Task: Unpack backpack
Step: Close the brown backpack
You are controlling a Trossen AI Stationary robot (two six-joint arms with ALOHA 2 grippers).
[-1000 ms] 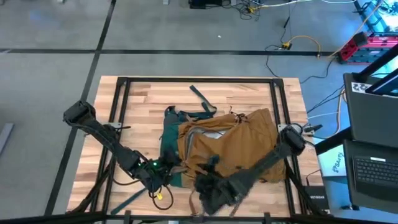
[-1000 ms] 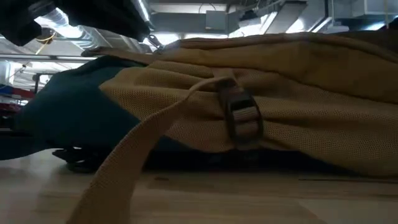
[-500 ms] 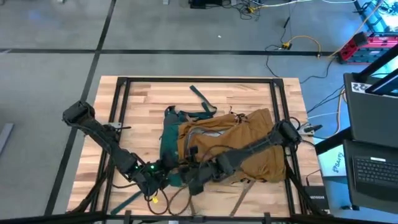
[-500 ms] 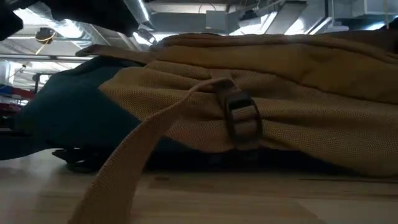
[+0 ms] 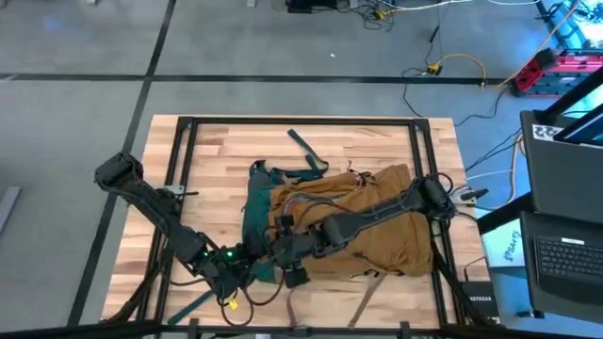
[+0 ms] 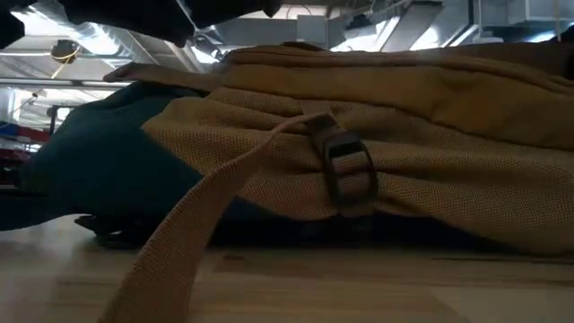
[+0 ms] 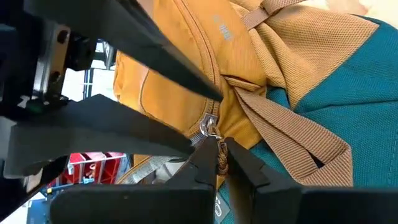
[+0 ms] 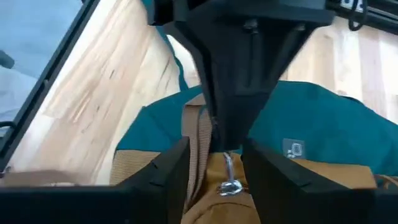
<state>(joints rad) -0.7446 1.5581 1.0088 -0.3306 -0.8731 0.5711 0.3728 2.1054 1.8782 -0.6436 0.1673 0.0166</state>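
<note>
The tan backpack (image 5: 367,221) lies flat in the middle of the table, its teal base (image 5: 254,212) toward the left. In the low view its side (image 6: 404,135) fills the picture, with a tan strap and buckle (image 6: 345,166) hanging in front. My left gripper (image 7: 221,158) is at the backpack's near left corner, shut on a zipper pull. My right gripper (image 8: 221,177) reaches across the backpack to the same corner (image 5: 285,252) and is open. Its fingers stand on either side of the metal zipper pull (image 8: 229,182) and touch nothing. My left gripper pinches the tan tab (image 7: 220,155) that hangs from the metal zipper slider (image 7: 210,127) between its two fingertips. The fingers come level from the table's near left, at the seam where tan fabric meets the teal base. The backpack stays lying on the table.
Dark teal straps (image 5: 306,151) trail from the backpack toward the far edge. Tan straps (image 5: 372,292) hang toward the near edge. Black frame rails (image 5: 184,160) run along the table's left and right sides. A laptop (image 5: 565,254) sits beyond the right edge. Bare wood (image 5: 358,137) shows at the far side.
My right gripper has swung from the near edge, by the backpack's near side, toward the left. It now sits at the zipper pull, right beside my left gripper. The backpack has stayed where it was.
</note>
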